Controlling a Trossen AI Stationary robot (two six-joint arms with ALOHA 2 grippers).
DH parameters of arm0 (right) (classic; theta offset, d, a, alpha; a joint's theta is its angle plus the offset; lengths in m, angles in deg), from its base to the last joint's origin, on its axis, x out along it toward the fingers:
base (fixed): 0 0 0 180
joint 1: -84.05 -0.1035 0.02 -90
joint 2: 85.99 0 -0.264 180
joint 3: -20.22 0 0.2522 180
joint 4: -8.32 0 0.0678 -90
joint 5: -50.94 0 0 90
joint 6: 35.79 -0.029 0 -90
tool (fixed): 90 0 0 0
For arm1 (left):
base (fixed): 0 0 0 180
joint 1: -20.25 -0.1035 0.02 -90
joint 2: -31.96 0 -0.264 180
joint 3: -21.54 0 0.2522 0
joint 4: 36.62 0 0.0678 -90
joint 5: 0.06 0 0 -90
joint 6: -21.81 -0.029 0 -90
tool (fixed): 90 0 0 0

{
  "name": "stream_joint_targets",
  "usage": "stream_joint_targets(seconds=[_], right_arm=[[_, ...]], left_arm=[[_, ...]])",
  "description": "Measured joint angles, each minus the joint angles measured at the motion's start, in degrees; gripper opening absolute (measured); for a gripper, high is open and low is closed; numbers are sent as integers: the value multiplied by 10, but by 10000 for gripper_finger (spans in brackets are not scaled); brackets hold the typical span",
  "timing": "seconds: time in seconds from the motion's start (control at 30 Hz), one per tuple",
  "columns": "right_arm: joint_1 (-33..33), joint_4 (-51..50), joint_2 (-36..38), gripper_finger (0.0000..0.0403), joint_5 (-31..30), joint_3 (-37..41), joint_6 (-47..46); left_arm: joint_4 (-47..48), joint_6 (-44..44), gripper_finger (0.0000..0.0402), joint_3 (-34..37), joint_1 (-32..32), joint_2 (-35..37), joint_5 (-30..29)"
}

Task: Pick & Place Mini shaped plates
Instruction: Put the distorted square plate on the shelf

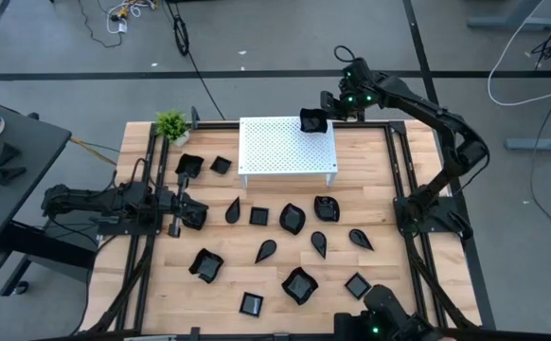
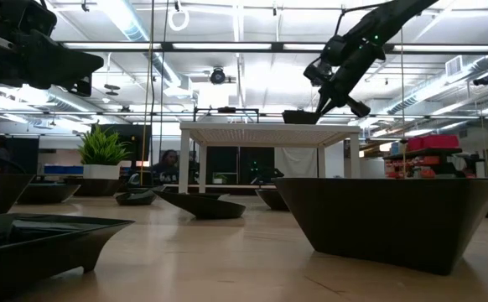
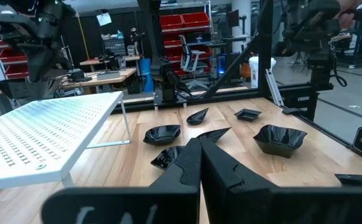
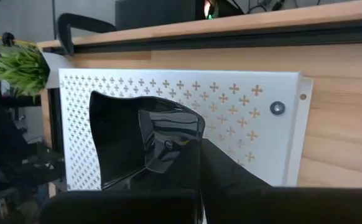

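A: Right gripper (image 4: pixel 199 163), fingers pressed together on the rim of a glossy black square mini plate (image 1: pixel 313 120), over the far right corner of the white perforated metal stand (image 1: pixel 275 152) at the counter's far edge. Low view puts the plate at the stand's top; resting or just clear, can't tell.

B: Risk?

A: It's an edge pinch, with most of the plate hanging out to one side of the fingers. A glossy rim could slide or swing in the grip. Let go while it is tilted, or too near the stand's corner, and it may tip off onto the wooden counter (image 1: pixel 408 284).

B: The other plates?

A: The remaining small black dishes (image 1: pixel 293 219), square, leaf and wavy-edged, are scattered across the counter's middle and near half, none stacked. They lie close together, so a descending gripper could nudge a neighbour.

B: Left arm?

A: Left gripper (image 1: pixel 192 214), fingers pressed together on nothing, near the counter's left edge, beside two dishes. A sweep there could knock them. The small green potted plant (image 1: pixel 171 125) stands at the far left corner, well apart.
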Motion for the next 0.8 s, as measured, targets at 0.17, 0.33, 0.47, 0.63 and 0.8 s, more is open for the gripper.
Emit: stream_joint_targets(seconds=[0.17,0.33,0.47,0.63,0.8], right_arm=[[0,-1,-9,1,0,0,3],[6,-1,-9,1,-1,0,6],[9,-2,-9,1,-2,0,6],[9,-3,-9,1,-2,0,11],[9,4,-9,1,-2,0,8]], left_arm=[[0,0,3,0,0,0,0],[0,0,3,0,0,0,0],[0,0,3,0,0,0,0],[0,0,3,0,0,0,0],[0,0,3,0,0,0,0]])
